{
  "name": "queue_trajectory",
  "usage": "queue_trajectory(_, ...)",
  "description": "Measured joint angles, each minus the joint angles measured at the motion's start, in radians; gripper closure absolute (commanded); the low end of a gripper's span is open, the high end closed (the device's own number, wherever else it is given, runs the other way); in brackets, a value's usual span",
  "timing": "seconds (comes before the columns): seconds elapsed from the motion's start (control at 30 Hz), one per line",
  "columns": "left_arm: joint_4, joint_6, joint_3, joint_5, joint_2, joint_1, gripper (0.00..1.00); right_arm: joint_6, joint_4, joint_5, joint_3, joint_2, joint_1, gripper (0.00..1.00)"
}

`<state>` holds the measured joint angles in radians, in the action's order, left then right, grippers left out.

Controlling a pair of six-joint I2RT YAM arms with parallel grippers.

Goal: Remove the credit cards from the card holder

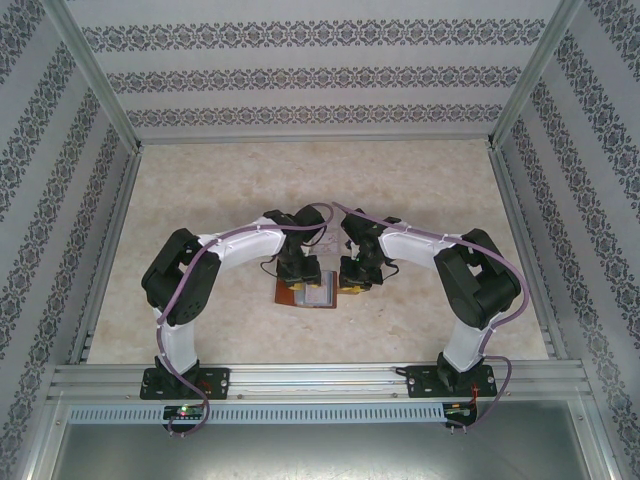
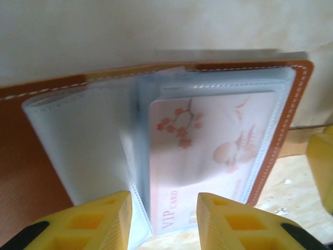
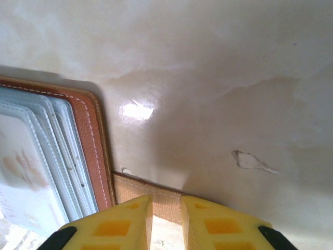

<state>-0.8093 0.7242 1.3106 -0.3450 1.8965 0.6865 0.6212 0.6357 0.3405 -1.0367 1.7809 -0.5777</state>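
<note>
The brown leather card holder (image 1: 287, 297) lies open on the table between my two grippers. In the left wrist view its clear sleeves (image 2: 78, 135) are fanned out. A pale credit card (image 2: 208, 140) with pink blossoms and "VIP CARD" print sits in the top sleeve. My left gripper (image 2: 164, 200) is open, its yellow fingers either side of that card's near end. My right gripper (image 3: 166, 200) stands nearly shut on the card holder's tan snap tab (image 3: 132, 187), beside the stitched brown edge (image 3: 99, 146). Other pale cards lie on the table just behind the card holder.
Pale marbled tabletop (image 1: 300, 190) stretches beyond the card holder toward the patterned back wall (image 1: 300, 75). Aluminium frame rails (image 1: 110, 250) run along both sides. A small chip (image 3: 252, 161) marks the table to the right of the tab.
</note>
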Motion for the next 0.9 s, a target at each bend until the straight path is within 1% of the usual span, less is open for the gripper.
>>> queue_trajectory(0.27, -0.087, -0.013, 0.047, 0.079, 0.000, 0.001, 0.60, 0.000, -0.003, 0.013, 0.004, 0.000, 0.006, 0.76)
queue_trajectory(0.57, -0.138, -0.017, 0.055, 0.132, -0.027, 0.001, 0.64, 0.000, -0.003, 0.016, 0.004, 0.000, 0.006, 0.76)
queue_trajectory(0.73, -0.156, -0.018, 0.055, 0.148, -0.031, 0.001, 0.71, 0.000, -0.003, 0.016, 0.004, 0.000, 0.006, 0.76)
queue_trajectory(0.9, -0.164, -0.021, 0.055, 0.163, -0.038, 0.001, 0.83, 0.000, -0.003, 0.016, 0.004, 0.000, 0.006, 0.76)
